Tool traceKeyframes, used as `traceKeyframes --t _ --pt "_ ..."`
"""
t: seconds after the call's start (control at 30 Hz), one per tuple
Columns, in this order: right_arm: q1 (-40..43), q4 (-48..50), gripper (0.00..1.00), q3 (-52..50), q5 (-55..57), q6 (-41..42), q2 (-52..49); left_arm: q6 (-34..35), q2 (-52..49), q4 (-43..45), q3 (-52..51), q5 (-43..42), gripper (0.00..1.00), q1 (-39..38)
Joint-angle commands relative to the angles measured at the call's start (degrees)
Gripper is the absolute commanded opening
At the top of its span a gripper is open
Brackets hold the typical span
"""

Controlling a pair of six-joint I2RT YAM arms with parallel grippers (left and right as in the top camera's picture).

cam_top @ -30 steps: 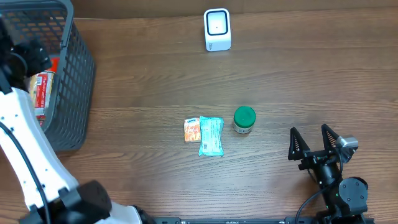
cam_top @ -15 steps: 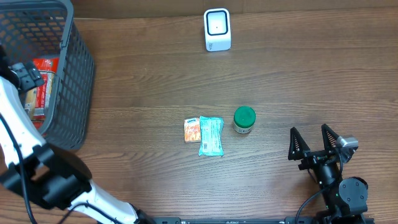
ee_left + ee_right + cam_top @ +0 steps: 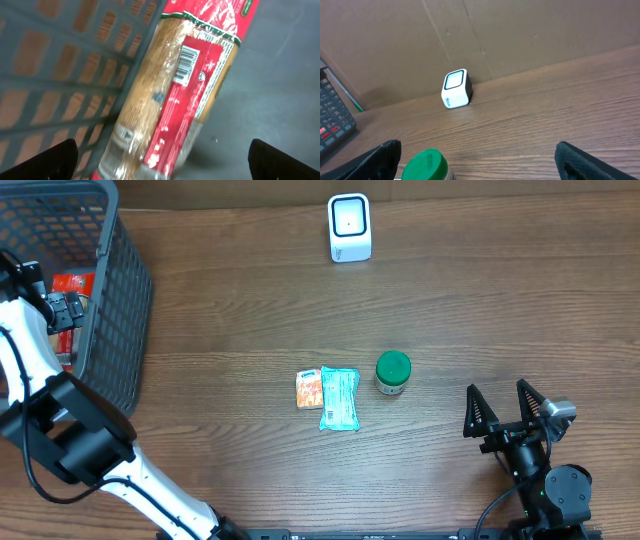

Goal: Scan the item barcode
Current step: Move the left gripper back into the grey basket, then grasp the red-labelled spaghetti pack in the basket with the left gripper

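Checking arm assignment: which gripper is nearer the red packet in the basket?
Left. The left gripper hangs open over the red packet in the basket; the right gripper is far across the table.

Basket [image 3: 125, 310] far left, scanner [image 3: 349, 227] at back, small packet [image 3: 309, 389] against larger packet [image 3: 339, 398], jar [image 3: 392, 372] just right.

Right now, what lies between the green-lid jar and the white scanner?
Nothing. In the overhead view, only bare table lies between the jar and the scanner.

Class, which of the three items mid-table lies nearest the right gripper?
The green-lidded jar; the teal packet and orange packet lie farther from the right gripper.
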State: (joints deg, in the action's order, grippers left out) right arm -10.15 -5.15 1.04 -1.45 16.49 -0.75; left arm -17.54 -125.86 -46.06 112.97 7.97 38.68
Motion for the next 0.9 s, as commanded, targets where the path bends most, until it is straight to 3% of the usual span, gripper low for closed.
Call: traceKeyframes --t 0.0,0.13,0.4,0.47,0.57,0.63,0.87 --pt "0.2 0.3 1.00 -0.6 0.1 -0.4 0.3 -3.3 -4.0 1.2 0.0 -0.5 1.00 0.7" --pt "0.2 0.3 1.00 -0.6 0.1 -0.4 0.3 -3.7 -6.7 2.2 0.0 -0.9 1.00 1.6" --pt "0.2 0.3 1.00 -0.6 0.1 -0.4 0.3 -3.5 -9.6 1.7 0.0 -12.5 1.00 4.9" --pt "0.2 0.3 1.00 -0.6 0.1 -0.4 0.3 -3.0 -9.8 0.7 0.0 -14.9 0.94 5.5" --pt "0.2 0.3 1.00 -0.6 0.1 -0.4 0.3 -3.0 -9.8 -0.2 0.0 -18.2 0.73 5.8" --pt "0.2 0.3 1.00 -0.6 0.1 -0.4 0.3 -2.9 -9.8 -1.1 0.0 -20.6 0.66 5.7" --pt "0.2 0.3 1.00 -0.6 0.1 -0.4 0.3 -1.5 -9.8 -1.8 0.0 -19.9 0.79 3.8"
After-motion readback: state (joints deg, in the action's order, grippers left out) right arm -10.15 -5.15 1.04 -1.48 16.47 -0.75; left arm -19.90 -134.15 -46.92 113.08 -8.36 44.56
